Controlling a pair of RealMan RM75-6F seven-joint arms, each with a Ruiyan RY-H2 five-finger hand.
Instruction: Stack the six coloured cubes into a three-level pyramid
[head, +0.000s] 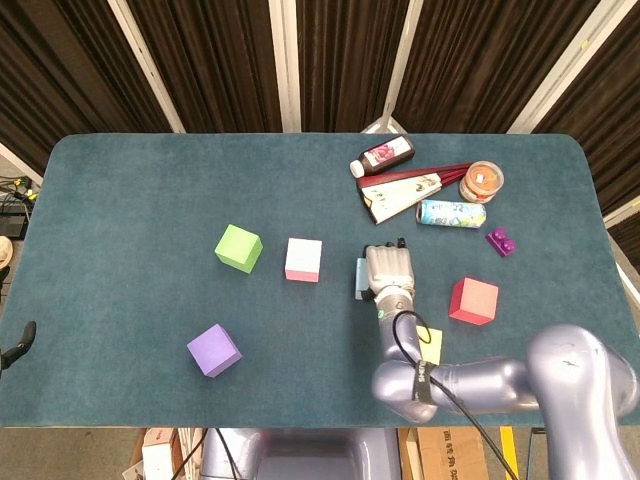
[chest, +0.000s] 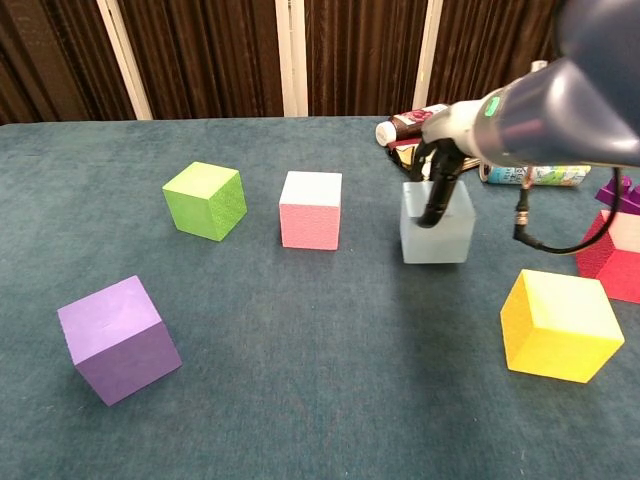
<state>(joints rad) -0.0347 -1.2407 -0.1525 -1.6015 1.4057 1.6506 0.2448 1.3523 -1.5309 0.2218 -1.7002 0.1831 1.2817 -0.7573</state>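
Note:
My right hand (head: 387, 268) grips a pale blue cube (chest: 437, 228) from above, low over the table just right of the pink cube (chest: 311, 209); whether it touches the cloth I cannot tell. In the head view only a sliver of the blue cube (head: 359, 278) shows beside the hand. The green cube (head: 238, 248) lies left of the pink cube (head: 303, 259). Front left sits the purple cube (head: 214, 350). A yellow cube (chest: 560, 325) and a red cube (head: 473, 301) lie to the right. Only a dark tip of my left hand (head: 18, 340) shows at the left edge.
At the back right lie a dark bottle (head: 383, 156), a folding fan (head: 405, 190), a printed can (head: 451, 213), an orange-lidded jar (head: 481, 181) and a small purple brick (head: 501, 241). My right forearm (head: 450, 385) crosses the front edge, partly covering the yellow cube.

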